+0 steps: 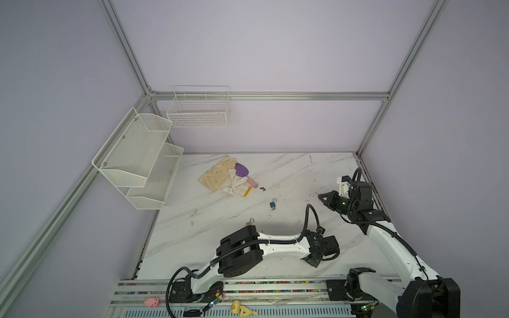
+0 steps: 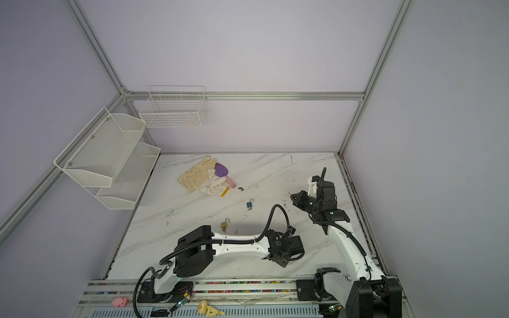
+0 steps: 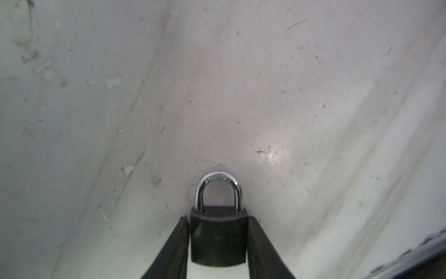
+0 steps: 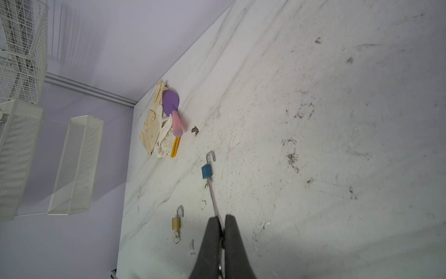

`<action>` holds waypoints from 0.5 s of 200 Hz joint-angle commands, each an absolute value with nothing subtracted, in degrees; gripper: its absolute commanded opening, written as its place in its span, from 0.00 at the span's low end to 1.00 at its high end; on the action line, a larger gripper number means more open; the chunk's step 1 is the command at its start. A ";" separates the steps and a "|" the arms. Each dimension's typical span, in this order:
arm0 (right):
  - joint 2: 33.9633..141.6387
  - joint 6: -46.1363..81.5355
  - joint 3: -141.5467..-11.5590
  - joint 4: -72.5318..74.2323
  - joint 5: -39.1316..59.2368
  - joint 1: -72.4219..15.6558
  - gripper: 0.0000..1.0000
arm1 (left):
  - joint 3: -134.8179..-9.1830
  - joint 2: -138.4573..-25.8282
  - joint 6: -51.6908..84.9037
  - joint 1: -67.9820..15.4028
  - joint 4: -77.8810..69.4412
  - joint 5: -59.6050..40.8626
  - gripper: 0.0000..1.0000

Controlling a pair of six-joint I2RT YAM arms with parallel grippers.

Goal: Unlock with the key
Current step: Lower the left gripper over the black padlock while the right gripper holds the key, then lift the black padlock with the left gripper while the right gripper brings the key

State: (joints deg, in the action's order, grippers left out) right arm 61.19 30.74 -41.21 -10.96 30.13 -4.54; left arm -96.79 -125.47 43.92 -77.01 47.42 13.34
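Left gripper (image 3: 218, 218): low over the near part of the counter (image 1: 289, 176); fingers stand close on either side of the black padlock (image 3: 219, 239), but I cannot tell whether they clamp it.
Black padlock: between those fingers, shackle closed; hidden under the arm in both top views.
Right gripper (image 4: 223, 217): near the counter's right edge, fingers together on a thin metal key (image 4: 212, 200).
Blue padlock (image 1: 272, 204): mid-counter, shackle open.
Brass padlock (image 2: 224, 225): just beyond the left arm's elbow, shackle open, ring at its base.
Gloves (image 1: 220, 176): far side of the counter, well apart from both grippers.
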 commanded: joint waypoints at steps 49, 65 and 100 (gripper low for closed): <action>60.70 29.49 -41.10 -10.26 29.65 -4.31 0.00 | -98.97 -120.86 47.86 -74.45 47.46 14.12 0.18; 60.34 29.67 -41.79 -10.56 29.17 -4.30 0.00 | -97.84 -116.25 49.92 -73.66 46.63 16.34 0.16; 59.81 28.39 -43.79 -11.59 26.34 -6.04 0.00 | -89.14 -103.39 59.47 -69.21 43.04 18.74 0.12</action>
State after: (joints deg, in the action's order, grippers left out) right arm 61.01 30.22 -41.43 -11.20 29.21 -4.67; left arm -94.30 -115.57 51.51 -72.36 45.93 14.59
